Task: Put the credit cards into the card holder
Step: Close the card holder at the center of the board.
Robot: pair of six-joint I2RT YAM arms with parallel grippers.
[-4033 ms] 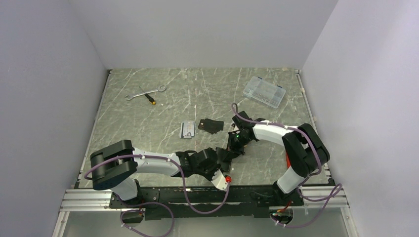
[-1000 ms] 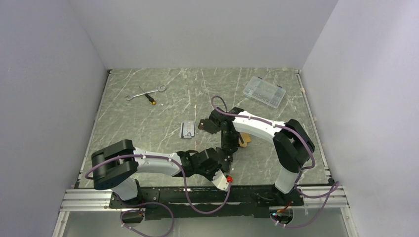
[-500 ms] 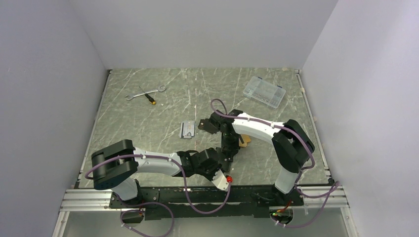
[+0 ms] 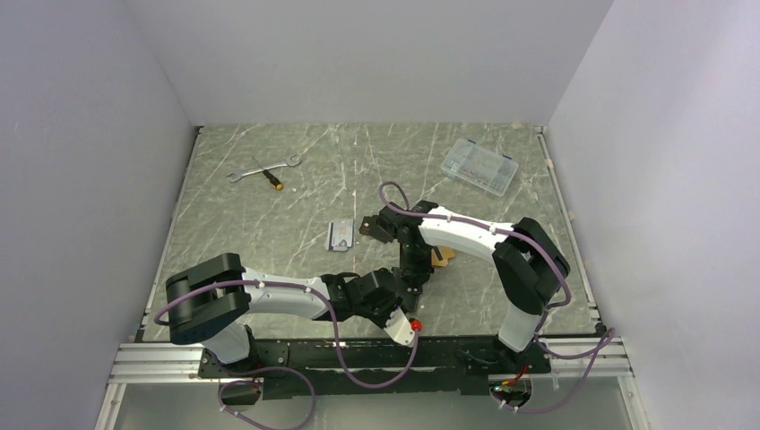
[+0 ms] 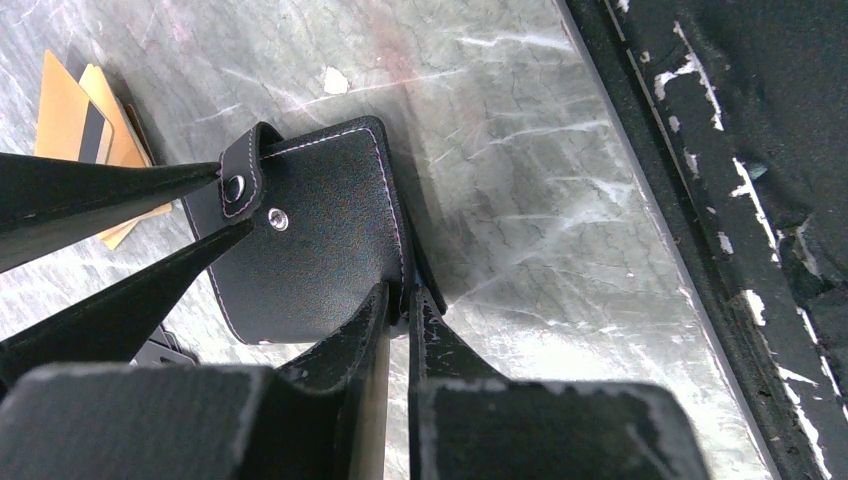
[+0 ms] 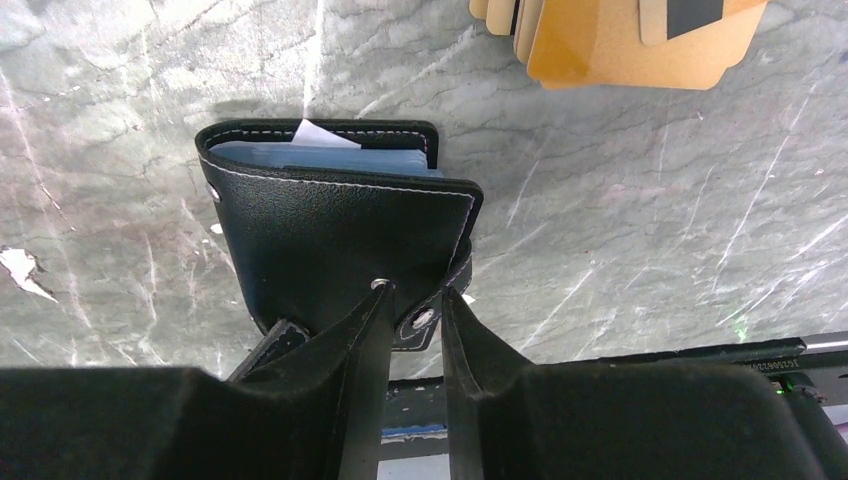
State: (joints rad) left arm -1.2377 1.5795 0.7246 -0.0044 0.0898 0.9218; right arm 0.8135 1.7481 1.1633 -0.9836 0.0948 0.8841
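Observation:
The black card holder (image 5: 310, 250) lies on the marble table near the front edge, its flap slightly lifted. My left gripper (image 5: 400, 295) is shut on its near edge. My right gripper (image 6: 410, 295) is closing on the tab with the silver snap (image 6: 421, 320); its fingers (image 5: 120, 180) show in the left wrist view. The right wrist view shows the holder (image 6: 330, 230) with its pale blue inside (image 6: 310, 158) and a white slip. The orange-tan credit cards (image 6: 640, 35), one with a black stripe, lie fanned just beyond it. The top view shows them (image 4: 441, 257) right of both grippers.
A flat black piece (image 4: 376, 226) and a grey card-like item (image 4: 341, 235) lie behind the grippers. A wrench (image 4: 269, 165) and screwdriver (image 4: 272, 179) sit at the far left, a clear plastic box (image 4: 479, 166) at the far right. The black frame rail (image 5: 700, 200) runs close by.
Four seconds ago my right gripper was further right; it has swung left onto the card holder, uncovering the cards. Over the last second it edged slightly left. The left arm has stayed put.

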